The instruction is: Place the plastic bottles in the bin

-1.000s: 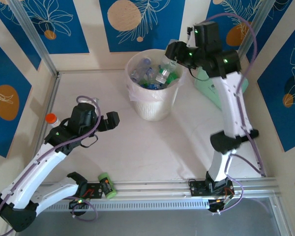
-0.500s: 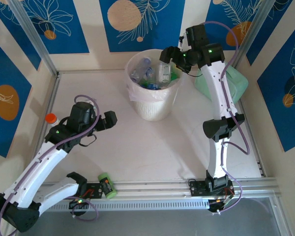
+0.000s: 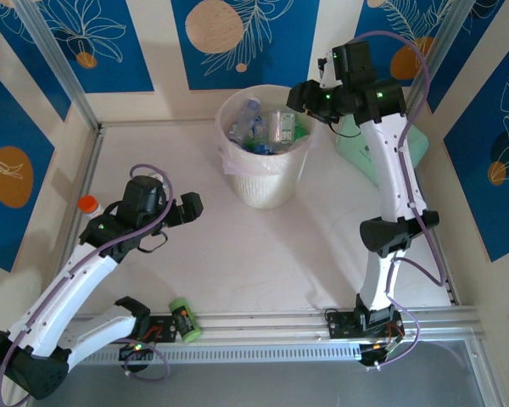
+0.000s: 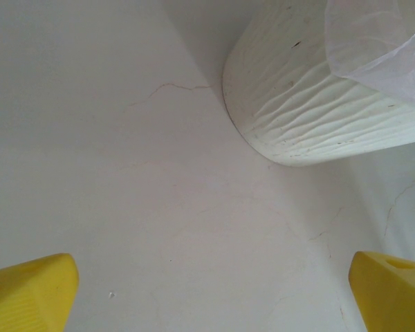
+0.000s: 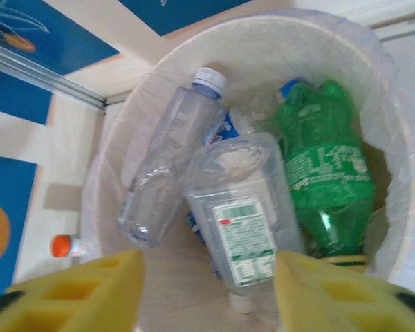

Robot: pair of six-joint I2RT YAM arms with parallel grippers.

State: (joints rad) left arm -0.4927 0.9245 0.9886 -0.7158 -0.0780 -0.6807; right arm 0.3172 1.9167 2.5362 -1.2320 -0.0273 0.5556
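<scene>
a: where are the plastic bottles?

b: the plastic bottles (image 3: 267,129) lie heaped inside the bin (image 3: 237,174), a round cream wastebasket with a thin white bag liner. it stands at the far middle of the table (image 3: 263,254). seen from the right wrist, a green bottle (image 5: 321,166) leans against the bin's right wall. a clear pale-capped bottle (image 5: 166,166) lies on the left, and a clear white-labelled bottle (image 5: 242,207) rests between them.

a: and the grippers?

b: the right gripper (image 3: 295,100) hangs over the bin's right rim, its yellow fingers (image 5: 90,290) parted, nothing gripped between them. the left gripper (image 3: 192,206) hangs high over bare table, well left of the bin, jaws spread wide and empty, facing the bin's ribbed wall.

a: anything else?

b: a small orange-capped jar (image 3: 87,204) stands by the left wall. a short green can (image 3: 183,320) lies at the near rail, and a mint-green case (image 3: 411,148) sits right of the bin.
</scene>
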